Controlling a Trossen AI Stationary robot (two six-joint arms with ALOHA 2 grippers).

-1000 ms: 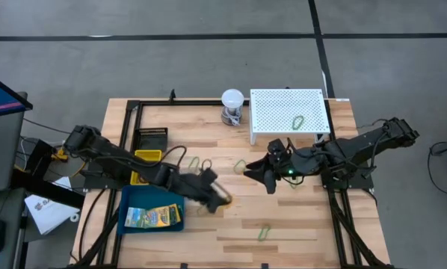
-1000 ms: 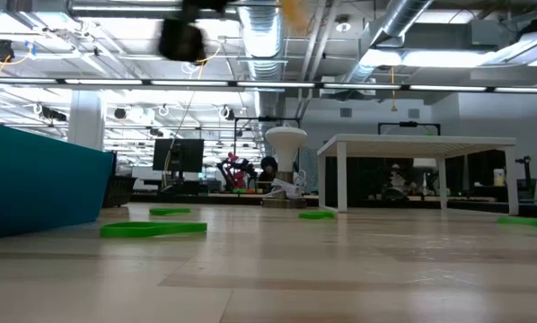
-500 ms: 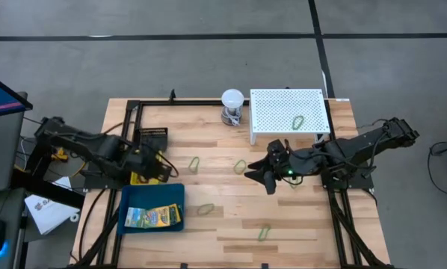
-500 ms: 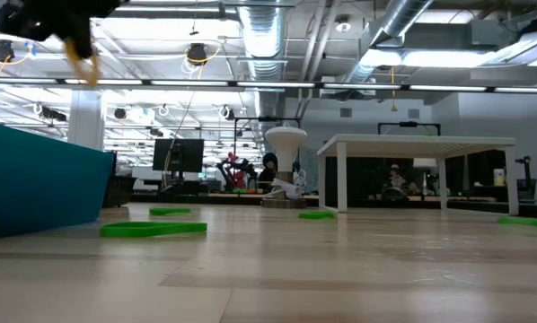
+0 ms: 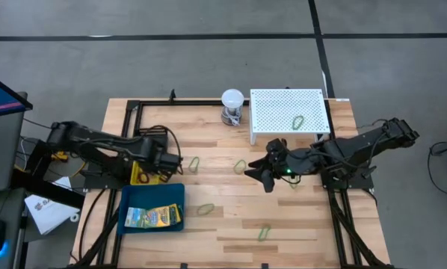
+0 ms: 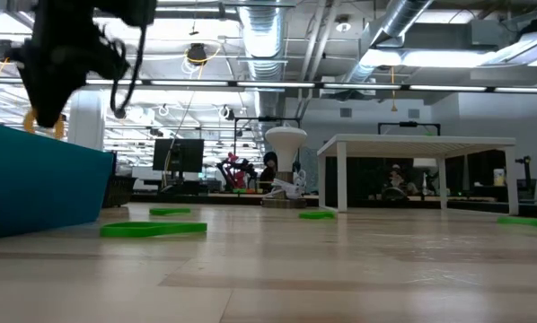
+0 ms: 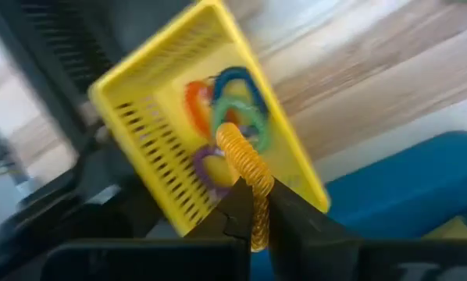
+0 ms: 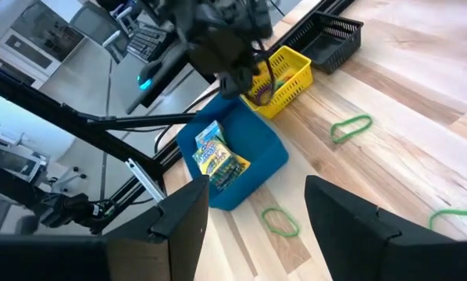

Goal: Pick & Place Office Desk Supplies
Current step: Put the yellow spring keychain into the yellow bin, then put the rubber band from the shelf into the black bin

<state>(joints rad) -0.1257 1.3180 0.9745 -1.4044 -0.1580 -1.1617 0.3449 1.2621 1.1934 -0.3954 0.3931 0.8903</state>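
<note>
Midway: left claw pinching orange coil loop over yellow bin holding several loops; right claw half open, empty; green loops left on worktop.

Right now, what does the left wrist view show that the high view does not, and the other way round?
Only the left wrist view shows the left gripper shut on an orange loop, and the coloured loops inside the yellow bin. Only the high view shows the right gripper, the white perforated stand and the green loops on the table. Both show the yellow bin and the blue tray.
</note>
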